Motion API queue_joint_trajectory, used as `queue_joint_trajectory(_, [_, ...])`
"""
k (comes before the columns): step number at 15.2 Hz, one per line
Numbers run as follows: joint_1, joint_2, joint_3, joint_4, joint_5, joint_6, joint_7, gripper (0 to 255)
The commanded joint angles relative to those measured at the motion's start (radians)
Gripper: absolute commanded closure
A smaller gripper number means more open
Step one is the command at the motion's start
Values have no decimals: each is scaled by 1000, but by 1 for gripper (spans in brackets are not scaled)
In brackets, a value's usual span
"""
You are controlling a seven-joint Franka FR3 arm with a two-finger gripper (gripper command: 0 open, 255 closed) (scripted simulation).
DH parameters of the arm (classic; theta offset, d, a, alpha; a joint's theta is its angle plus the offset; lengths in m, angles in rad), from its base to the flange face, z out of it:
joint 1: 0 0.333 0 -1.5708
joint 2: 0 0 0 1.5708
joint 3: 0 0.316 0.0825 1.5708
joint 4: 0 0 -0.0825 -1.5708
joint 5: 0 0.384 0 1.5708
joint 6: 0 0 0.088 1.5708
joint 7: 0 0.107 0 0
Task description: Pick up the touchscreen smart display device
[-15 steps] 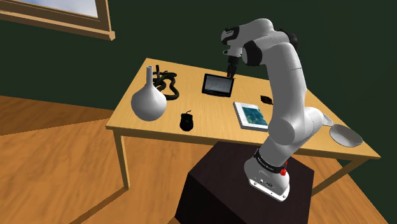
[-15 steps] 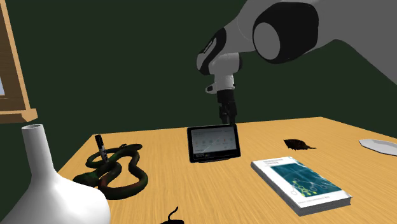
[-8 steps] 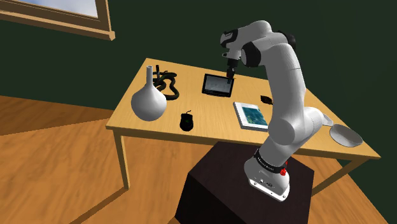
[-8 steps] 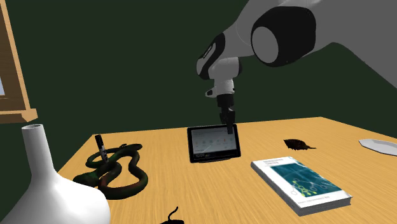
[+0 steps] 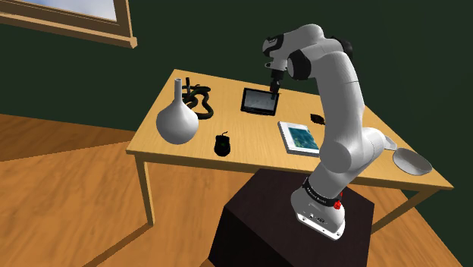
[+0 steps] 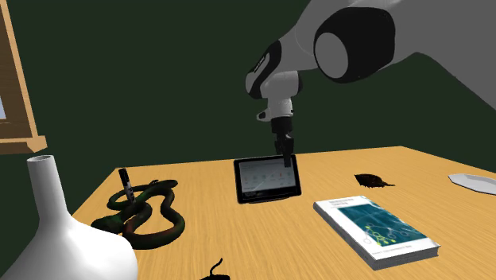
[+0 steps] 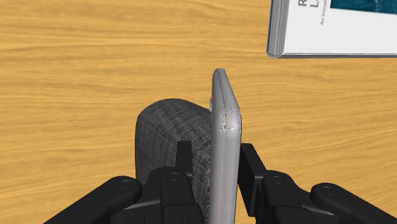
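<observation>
The black gripper (image 7: 218,159) is closed to a narrow gap on the smart display (image 7: 224,114), its 2 fingers (image 7: 250,163) clasping the thin screen panel's top edge. 1 finger sits on the screen side and the other against the grey fabric back. The display (image 6: 262,181) stands upright on the wooden table (image 6: 334,171), with the gripper (image 6: 284,155) at its upper corner. A book (image 6: 375,227) lies near the display.
</observation>
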Motion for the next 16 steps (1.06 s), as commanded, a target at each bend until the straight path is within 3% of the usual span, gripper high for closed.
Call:
queue_joint_trajectory(1, [-2,-6,-2,10,-3,-15,2,255])
queue_joint_trajectory(16, [-18,-54,-17,117,-27,-157,22,255])
